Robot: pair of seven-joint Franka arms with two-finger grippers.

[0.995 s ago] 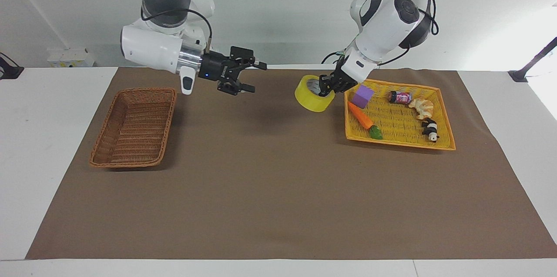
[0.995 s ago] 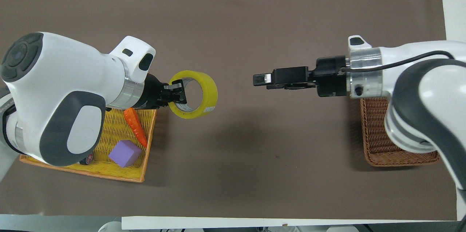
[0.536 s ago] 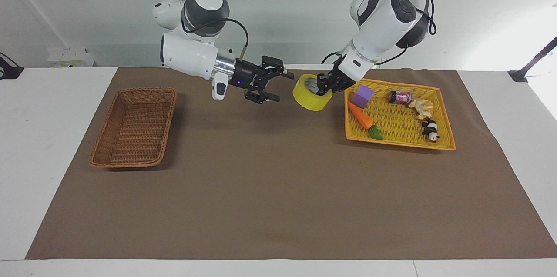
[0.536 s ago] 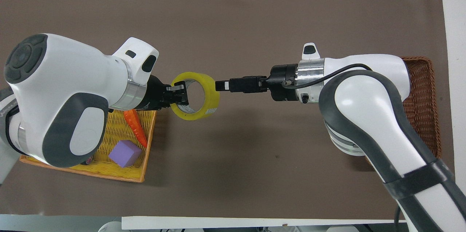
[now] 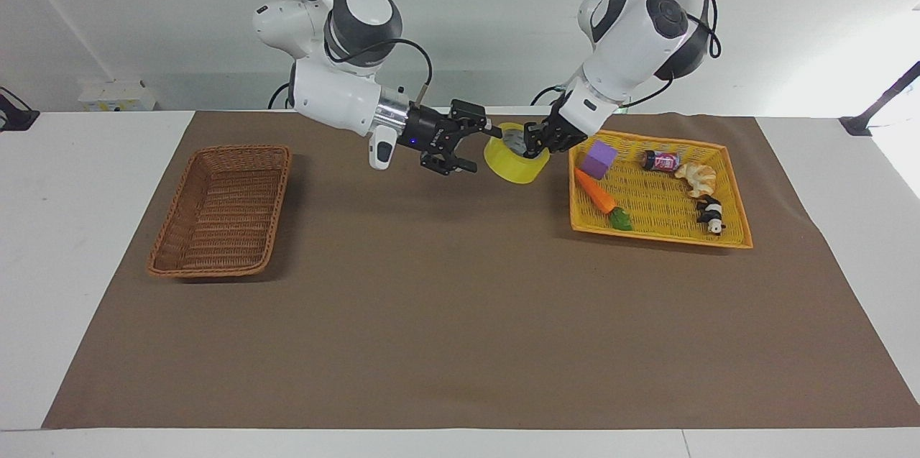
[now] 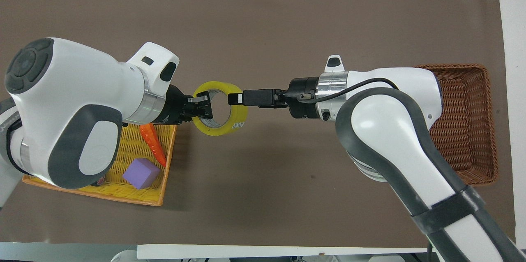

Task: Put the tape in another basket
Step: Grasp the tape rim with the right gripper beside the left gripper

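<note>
While left hand (image 5: 533,142) grips tape (image 5: 512,163) over brown mat (image 5: 460,314), right hand (image 5: 480,147) spread beside it.

I am working in what looks like a robotics lab. Two white arms (image 5: 338,84) hang over a plain white table (image 5: 86,177) covered by a brown mat (image 5: 445,314), with bare white walls at twelve o'clock. At three o'clock a yellow tray (image 5: 733,228) holds toys: a purple block (image 5: 599,159) and a plastic carrot (image 5: 595,193). At nine o'clock sits a wicker basket (image 5: 223,210).
</note>
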